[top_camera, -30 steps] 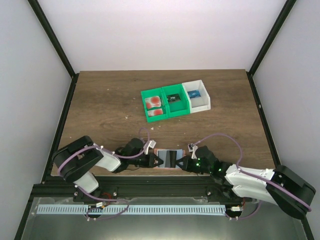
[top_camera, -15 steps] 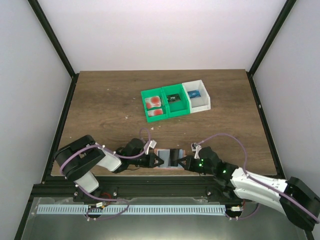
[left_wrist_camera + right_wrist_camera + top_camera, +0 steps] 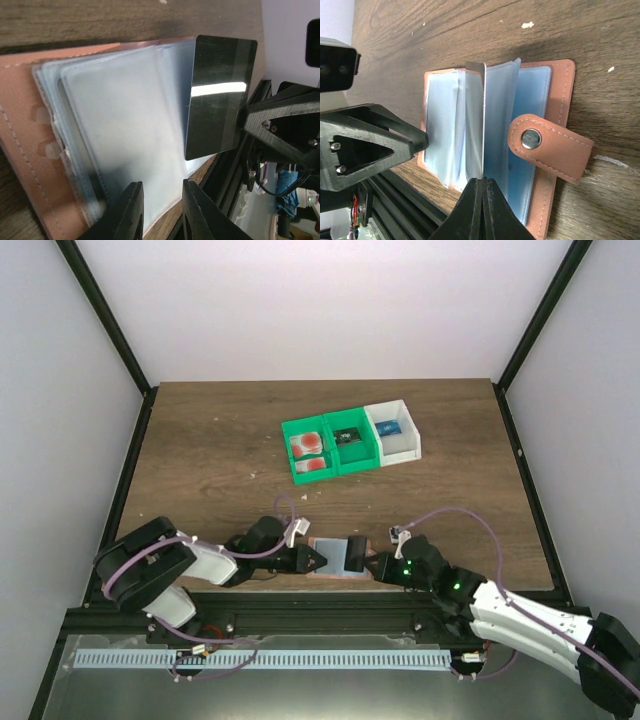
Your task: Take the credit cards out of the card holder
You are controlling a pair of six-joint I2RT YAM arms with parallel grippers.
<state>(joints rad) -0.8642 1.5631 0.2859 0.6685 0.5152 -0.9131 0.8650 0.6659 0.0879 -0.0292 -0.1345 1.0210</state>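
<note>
The card holder (image 3: 328, 562) lies open at the table's near edge, salmon-pink rim (image 3: 561, 82) up, with blue-grey clear sleeves (image 3: 125, 135) fanned out. Its snap tab (image 3: 550, 146) points toward the right arm. My right gripper (image 3: 482, 183) is shut on the right edge of a dark glossy credit card (image 3: 218, 100), which stands on edge (image 3: 482, 117) above the sleeves, mostly drawn out. My left gripper (image 3: 160, 202) hovers over the sleeves' left part, its jaws a little apart with nothing between them. From above, the left gripper (image 3: 318, 560) and right gripper (image 3: 374, 563) flank the holder.
Further back stand two joined green bins (image 3: 297, 476) and a white bin (image 3: 412, 448). The left green one holds two whitish-pink cards with red blots (image 3: 310, 445). The table's front edge and black frame rail (image 3: 330, 595) run just in front of the holder.
The right gripper has drawn back to the right, pulling the dark card up out of the sleeves. The left jaws have parted slightly.
</note>
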